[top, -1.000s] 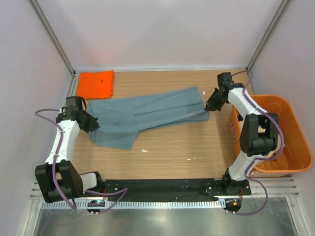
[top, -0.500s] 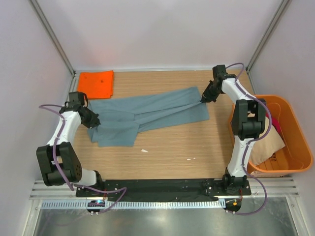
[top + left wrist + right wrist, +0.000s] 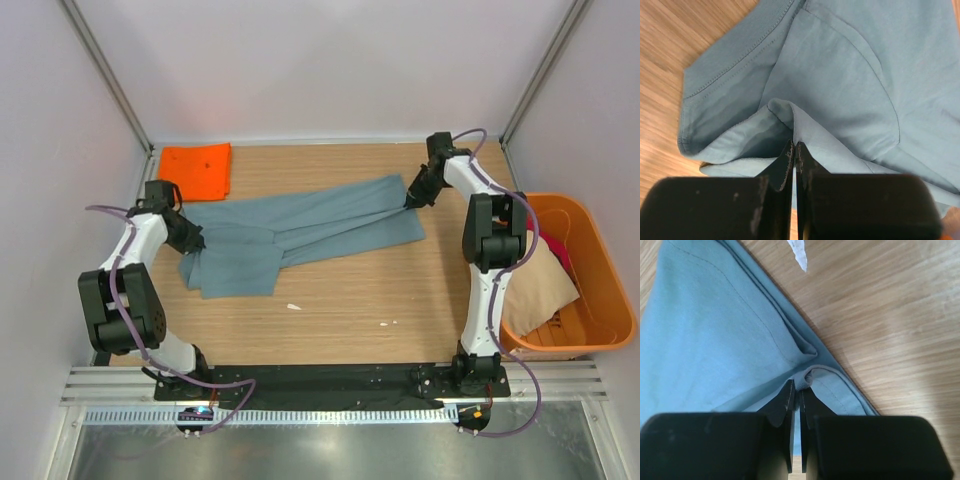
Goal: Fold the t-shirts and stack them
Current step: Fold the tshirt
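I have a large, dusty grey-blue t-shirt (image 3: 300, 225) of soft cloth stretched across the middle of the wooden table (image 3: 350, 300). It forms a long band running from near left to far right, folded lengthwise in overlapping layers, with a wider flap at its left end. That left end rises in a small fold nipped by the left gripper (image 3: 795, 147). The cloth at the middle of the right end is nipped by the right gripper (image 3: 799, 390). A bright orange t-shirt (image 3: 195, 170) lies folded flat into a neat rectangle in the far left corner, apart from the blue one. I can make out a crumpled beige shirt (image 3: 545, 285) and a sliver of red cloth (image 3: 563, 250) in the orange plastic tub (image 3: 605, 265) on the right.
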Robot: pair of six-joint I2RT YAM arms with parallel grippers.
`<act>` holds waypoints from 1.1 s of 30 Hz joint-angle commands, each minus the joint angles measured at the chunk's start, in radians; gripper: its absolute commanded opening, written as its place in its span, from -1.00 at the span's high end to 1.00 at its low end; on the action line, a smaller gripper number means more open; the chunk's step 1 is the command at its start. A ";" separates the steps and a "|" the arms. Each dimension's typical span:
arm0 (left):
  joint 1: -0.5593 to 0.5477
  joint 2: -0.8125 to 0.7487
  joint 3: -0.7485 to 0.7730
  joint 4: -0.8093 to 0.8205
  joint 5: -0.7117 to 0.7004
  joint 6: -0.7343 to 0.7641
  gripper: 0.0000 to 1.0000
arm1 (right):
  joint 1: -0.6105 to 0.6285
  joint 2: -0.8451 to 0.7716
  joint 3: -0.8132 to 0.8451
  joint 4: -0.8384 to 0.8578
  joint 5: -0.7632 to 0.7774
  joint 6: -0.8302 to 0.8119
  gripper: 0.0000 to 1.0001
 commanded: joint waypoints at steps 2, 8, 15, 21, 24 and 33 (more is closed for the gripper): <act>-0.003 0.024 0.036 0.054 -0.019 0.001 1.00 | -0.007 0.028 0.090 0.000 0.003 -0.034 0.76; 0.000 0.083 0.056 0.114 -0.013 0.042 0.79 | -0.015 0.100 0.243 -0.064 0.014 -0.098 0.20; -0.009 -0.031 0.047 0.075 -0.048 0.077 0.00 | 0.014 -0.044 0.216 -0.095 0.045 -0.181 0.07; -0.034 -0.160 -0.061 0.070 0.018 0.097 -0.09 | 0.158 -0.210 -0.065 0.173 -0.196 -0.096 0.00; -0.034 -0.202 -0.093 0.055 0.036 0.111 -0.09 | 0.279 -0.219 -0.175 0.371 -0.317 -0.012 0.00; -0.034 -0.244 -0.133 -0.117 -0.102 0.048 0.09 | 0.580 -0.126 -0.229 0.634 -0.408 0.151 0.11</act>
